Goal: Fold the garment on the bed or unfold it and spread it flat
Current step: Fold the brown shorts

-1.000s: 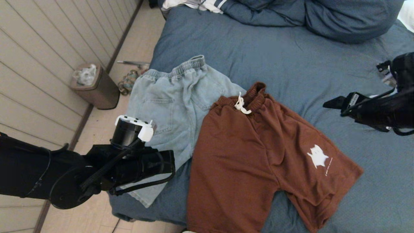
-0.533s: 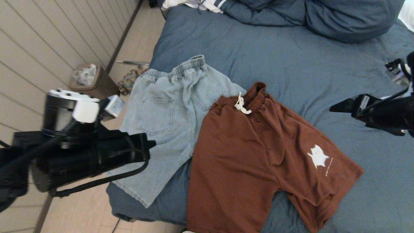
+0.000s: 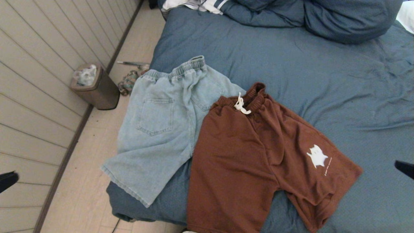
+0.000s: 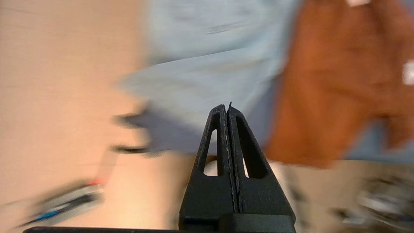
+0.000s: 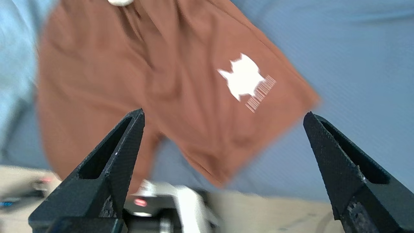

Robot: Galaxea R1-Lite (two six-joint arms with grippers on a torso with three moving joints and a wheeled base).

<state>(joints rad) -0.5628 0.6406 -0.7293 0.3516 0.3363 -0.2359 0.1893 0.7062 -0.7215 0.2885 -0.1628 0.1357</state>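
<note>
Head view: both grippers apparently clear of brown shorts (image 3: 258, 155).

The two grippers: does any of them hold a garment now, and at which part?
Nothing is held. The left gripper is shut on nothing; the right gripper is open above the brown shorts.

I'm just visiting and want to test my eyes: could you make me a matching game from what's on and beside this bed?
Things:
1. brown shorts
2. denim shorts
3. trash bin
4. pillows

Places:
A. on the floor by the wall
B. at the bed's far end
C. leg hanging over the bed's left edge
D. partly overlapping the other shorts

Pairs: 1-D, 2-C, 3-A, 4-B
</note>
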